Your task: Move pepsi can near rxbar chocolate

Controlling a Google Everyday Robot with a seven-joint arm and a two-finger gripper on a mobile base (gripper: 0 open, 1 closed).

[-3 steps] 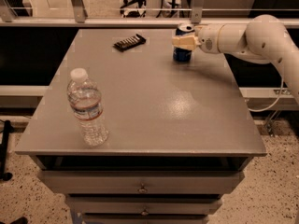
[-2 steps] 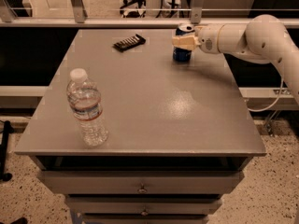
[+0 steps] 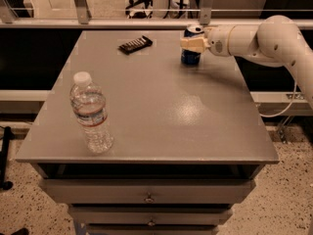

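The pepsi can is blue with a silver top and stands upright at the far right of the grey table. My gripper reaches in from the right, and its cream fingers are opening around the can's upper half. The can's base rests on the table. The rxbar chocolate is a flat black bar lying at the far middle-left of the table, about a can's height and a half to the left of the can.
A clear plastic water bottle with a white cap stands upright near the table's front left. The table has drawers below its front edge. Railing posts and a floor lie beyond the far edge.
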